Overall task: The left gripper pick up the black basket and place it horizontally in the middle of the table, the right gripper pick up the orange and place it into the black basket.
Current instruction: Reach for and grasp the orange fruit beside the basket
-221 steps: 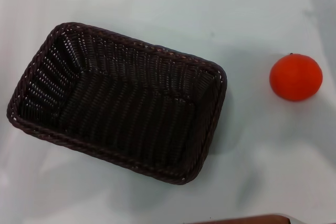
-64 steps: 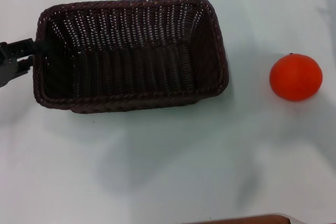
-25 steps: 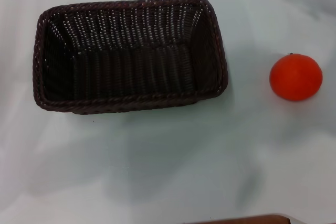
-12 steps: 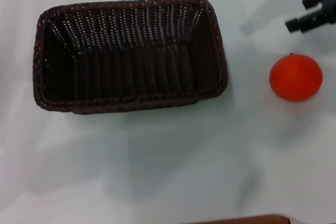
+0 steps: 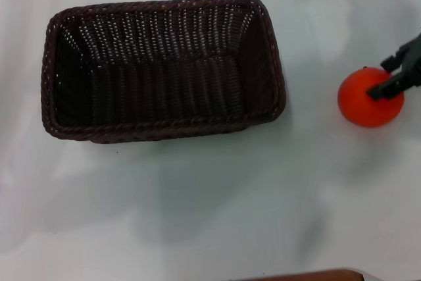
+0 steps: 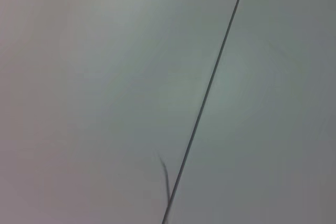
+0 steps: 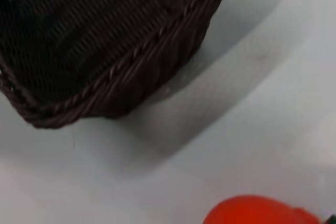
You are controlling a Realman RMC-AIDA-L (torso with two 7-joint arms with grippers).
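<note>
The black basket [image 5: 164,67] lies level on the white table [image 5: 197,202], long side across, left of the middle, and it is empty. Its corner also shows in the right wrist view [image 7: 105,51]. The orange [image 5: 368,100] sits on the table to the basket's right and shows at the edge of the right wrist view [image 7: 257,211]. My right gripper [image 5: 392,76] comes in from the right edge and hangs over the orange's upper right side. Its two dark fingers are spread apart, and one finger [image 5: 387,88] crosses the orange's top. My left gripper is out of view.
A brown strip [image 5: 309,274] runs along the table's near edge. The left wrist view shows only a plain pale surface with a thin dark line [image 6: 210,77]. Bare table lies between the basket and the orange and in front of both.
My right gripper came into view at the back right and has moved down onto the orange's upper right side. The basket and the orange have not moved in the last second.
</note>
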